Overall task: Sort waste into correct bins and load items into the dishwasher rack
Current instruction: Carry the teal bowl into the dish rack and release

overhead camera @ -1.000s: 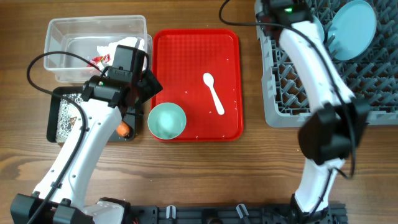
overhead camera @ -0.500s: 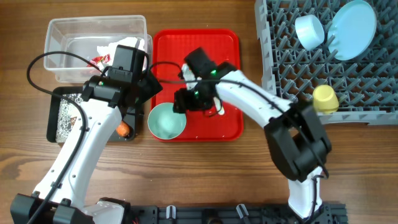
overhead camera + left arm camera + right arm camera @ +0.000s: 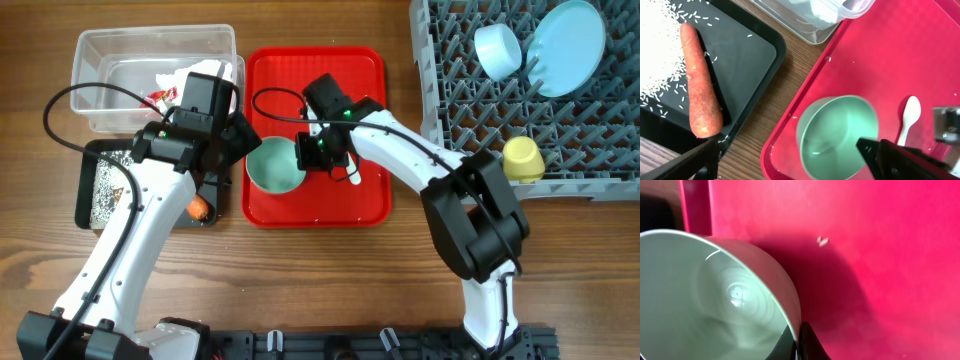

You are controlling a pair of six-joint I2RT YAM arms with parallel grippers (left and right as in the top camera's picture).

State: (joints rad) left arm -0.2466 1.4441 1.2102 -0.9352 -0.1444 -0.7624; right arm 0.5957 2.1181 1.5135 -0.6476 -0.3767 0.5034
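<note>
Mint green bowl (image 3: 274,165) sits at the left edge of the flat red tray (image 3: 350,80), mouth up. The right gripper (image 3: 306,152) is clenched on the bowl's right rim, one finger inside and one outside. Whether the bowl's underside touches the tray cannot be told. The white spoon (image 3: 907,120) lies on the red tray just right of the bowl, partly under the right arm in the overhead view.

The left gripper (image 3: 787,146) hangs over the gap between the black tray (image 3: 752,55) and the red tray, jaws spread wide and grasping nothing. The orange carrot piece (image 3: 700,85) lies in the black tray beside scattered white crumbs (image 3: 657,55).

Further back on the left, the clear tub (image 3: 100,50) holds the crumpled white napkin (image 3: 205,72) and the red-and-white wrapper (image 3: 158,97).

At the far right, the grey dishwasher rack (image 3: 470,110) carries the light blue bowl (image 3: 497,47) with the light blue plate (image 3: 567,33) just right of it. The yellow cup (image 3: 522,157) sits near the rack's near edge.
</note>
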